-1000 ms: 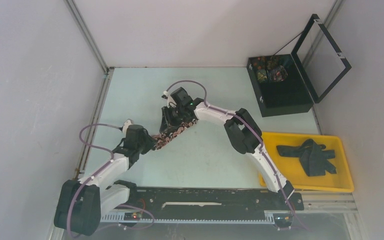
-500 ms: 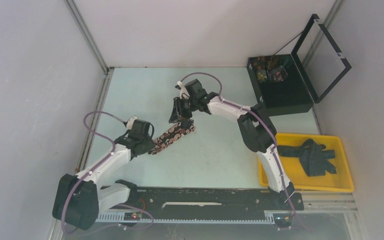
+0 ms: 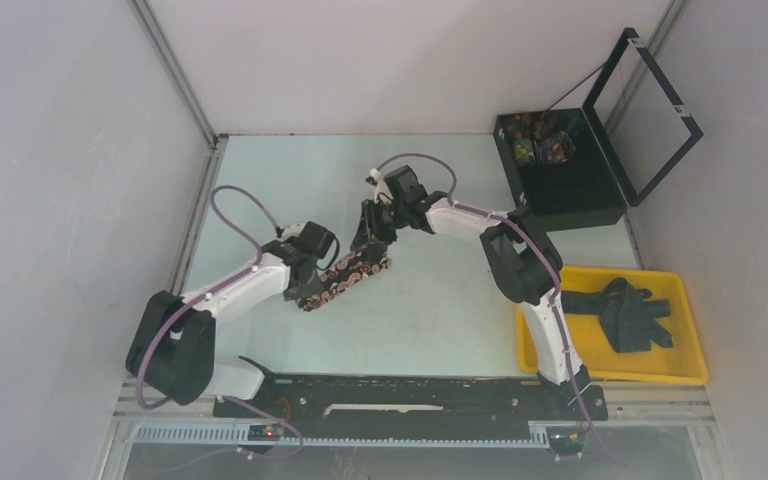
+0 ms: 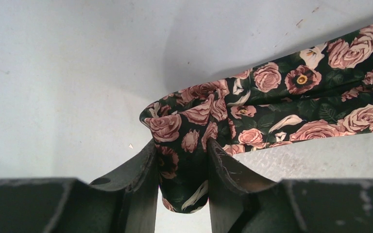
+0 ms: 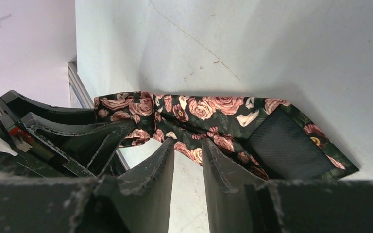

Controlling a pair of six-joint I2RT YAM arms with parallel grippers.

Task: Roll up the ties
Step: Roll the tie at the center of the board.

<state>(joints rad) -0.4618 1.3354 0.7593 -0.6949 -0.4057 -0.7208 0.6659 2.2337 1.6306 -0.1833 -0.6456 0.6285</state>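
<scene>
**Rolling step, early stage.** The rose-patterned tie (image 3: 348,277) lies folded in a short diagonal band at the middle of the table (image 3: 440,300) and is not yet coiled. The left gripper (image 4: 182,160) is clamped on the bunched near-left end. The right gripper (image 5: 187,144) stands over the far-right end with jaws parted, and nothing shows pinched between them. The next move probably calls for the left gripper to let go and take a new hold without dragging the band. There is bare surface on the far and near sides. The rail (image 3: 192,230) runs near the left arm. The box (image 3: 570,195) and the tray (image 3: 695,330) of dark ties (image 3: 625,315) sit well apart at right.
</scene>
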